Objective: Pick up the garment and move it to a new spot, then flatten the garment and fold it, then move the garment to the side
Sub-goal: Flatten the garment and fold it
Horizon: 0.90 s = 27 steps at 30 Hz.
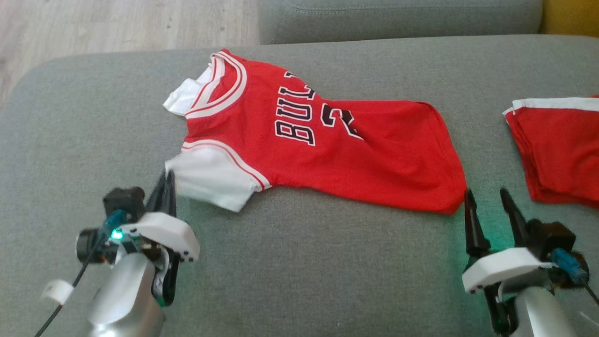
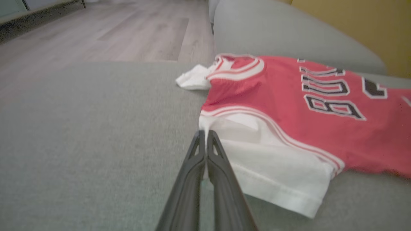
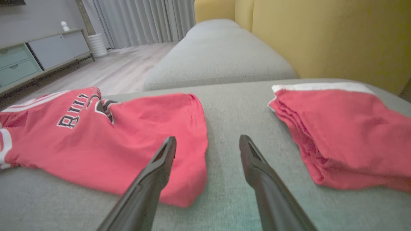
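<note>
Left tool (image 1: 165, 176) (closed) beside garment (image 1: 327, 154) sleeve

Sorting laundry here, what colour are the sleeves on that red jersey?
White; the near sleeve shows best in the left wrist view.

A home living room: grey sofa (image 1: 299, 262), curtains (image 3: 138, 19), drawer sideboard (image 3: 32, 61), wooden floor (image 2: 112, 32).

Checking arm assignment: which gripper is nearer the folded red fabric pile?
Right. The right gripper hovers just beside the folded red fabric pile; the left gripper, fingers shut, is far off at the red jersey's white sleeve.
</note>
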Tool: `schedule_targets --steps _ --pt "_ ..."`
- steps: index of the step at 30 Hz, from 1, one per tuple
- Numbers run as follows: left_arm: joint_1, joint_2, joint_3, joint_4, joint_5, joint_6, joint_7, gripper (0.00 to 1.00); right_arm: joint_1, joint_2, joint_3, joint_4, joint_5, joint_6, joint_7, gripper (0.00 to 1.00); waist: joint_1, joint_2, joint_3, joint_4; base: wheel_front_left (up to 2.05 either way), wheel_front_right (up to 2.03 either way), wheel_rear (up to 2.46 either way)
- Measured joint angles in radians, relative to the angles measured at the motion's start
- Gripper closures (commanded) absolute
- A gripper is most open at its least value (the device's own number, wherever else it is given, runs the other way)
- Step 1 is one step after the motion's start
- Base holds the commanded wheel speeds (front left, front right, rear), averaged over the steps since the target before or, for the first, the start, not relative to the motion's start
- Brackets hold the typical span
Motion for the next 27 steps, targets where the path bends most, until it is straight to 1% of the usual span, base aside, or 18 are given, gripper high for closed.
schedule_targets --steps 4,9,16,26,27 --pt "0.001 0.0 0.018 -0.081 0.0 0.014 -0.091 1.0 -0.004 0.0 -0.02 0.084 0.022 0.0 0.045 0.0 0.0 0.0 -0.01 0.01 0.0 0.0 0.0" --pt "0.023 0.0 0.039 -0.168 0.0 0.044 -0.156 1.0 -0.043 0.0 0.006 0.166 0.069 0.0 0.079 0.0 0.0 0.0 -0.01 0.025 0.0 0.0 0.0" --pt "0.05 0.003 0.036 -0.224 0.001 0.054 -0.163 1.0 -0.088 0.0 0.057 0.267 0.1 0.0 0.123 0.0 0.0 0.0 -0.002 0.047 0.0 0.0 0.0" --pt "0.053 0.013 0.035 -0.246 0.001 0.065 -0.169 1.0 -0.144 -0.004 0.083 0.336 0.103 0.0 0.133 0.0 0.0 0.0 0.003 0.059 0.0 0.0 0.0" --pt "0.053 0.014 0.035 -0.247 0.001 0.066 -0.169 1.0 -0.149 -0.006 0.091 0.341 0.11 0.0 0.138 0.13 0.0 0.0 0.003 0.06 0.0 0.0 0.0"
